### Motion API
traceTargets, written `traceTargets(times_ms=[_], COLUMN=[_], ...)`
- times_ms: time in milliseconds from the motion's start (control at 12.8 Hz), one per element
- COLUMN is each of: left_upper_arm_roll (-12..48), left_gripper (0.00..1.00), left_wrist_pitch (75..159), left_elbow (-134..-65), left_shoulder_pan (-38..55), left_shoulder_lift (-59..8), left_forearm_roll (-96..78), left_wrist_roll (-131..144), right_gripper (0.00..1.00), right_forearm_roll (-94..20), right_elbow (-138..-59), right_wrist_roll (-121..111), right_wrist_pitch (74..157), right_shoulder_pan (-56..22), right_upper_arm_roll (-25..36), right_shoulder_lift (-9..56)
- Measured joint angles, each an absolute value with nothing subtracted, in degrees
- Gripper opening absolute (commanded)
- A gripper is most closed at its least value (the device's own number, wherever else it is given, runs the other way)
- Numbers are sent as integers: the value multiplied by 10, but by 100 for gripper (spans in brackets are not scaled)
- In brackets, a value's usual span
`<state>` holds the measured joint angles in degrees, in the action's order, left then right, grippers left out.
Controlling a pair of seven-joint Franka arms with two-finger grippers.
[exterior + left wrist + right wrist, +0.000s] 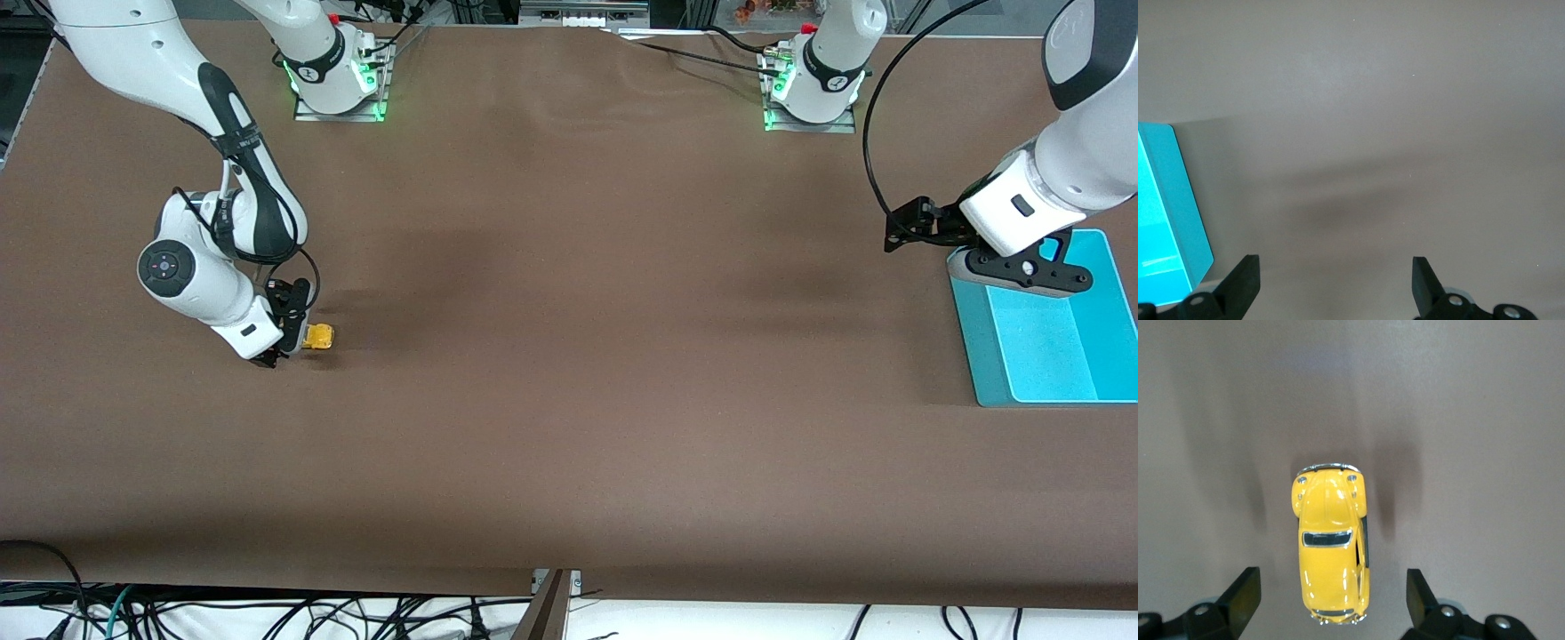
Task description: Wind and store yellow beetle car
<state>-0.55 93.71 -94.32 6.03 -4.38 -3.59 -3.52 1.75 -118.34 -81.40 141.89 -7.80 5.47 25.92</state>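
My right gripper (1327, 597) straddles the yellow beetle car (1331, 550) with jaws apart, left gripper (1335, 283) waits wide open over the teal bin's (987, 342) rim, nothing in it that I see.

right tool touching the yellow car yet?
Apart. The right wrist view shows the yellow beetle car on the table between the open fingers of the right tool, with bare table on both sides.

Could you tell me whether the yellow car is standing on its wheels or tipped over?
Upright: the yellow beetle car shows its roof and windscreen from above, sitting flat on the table.
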Motion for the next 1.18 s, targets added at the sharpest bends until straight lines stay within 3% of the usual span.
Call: traceTargets(times_ms=[78,235,313,392,940,1175], left_upper_arm_roll=[-5,-5,-5,-5,-5,-5], left_gripper=[100,100,100,100,100,100], left_wrist_pitch=[937,937,937,937,932,931], left_elbow=[-943,-943,-943,-943,-943,-943], left_shoulder_pan=[60,60,60,60,60,60], left_shoulder_lift=[-44,-44,-44,-44,-44,-44], left_forearm_roll=[-36,-36,-36,-36,-36,-36], left_wrist_roll=[-35,-35,-35,-35,-35,-35], right_gripper=[80,37,24,18,19,20], right_forearm_roll=[18,18,18,18,18,18], right_elbow=[-1184,-1188,-1190,-1191,-1193,-1195], right_wrist_roll=[-822,-839,-843,-845,-865,-947], right_wrist_pitch=[1424,1434,1437,1438,1441,1463], right_shoulder_pan=[-79,-79,-79,-79,-73,-8], right_upper_arm_roll=[54,54,54,54,55,60], right_shoulder_lift=[259,259,259,259,259,261])
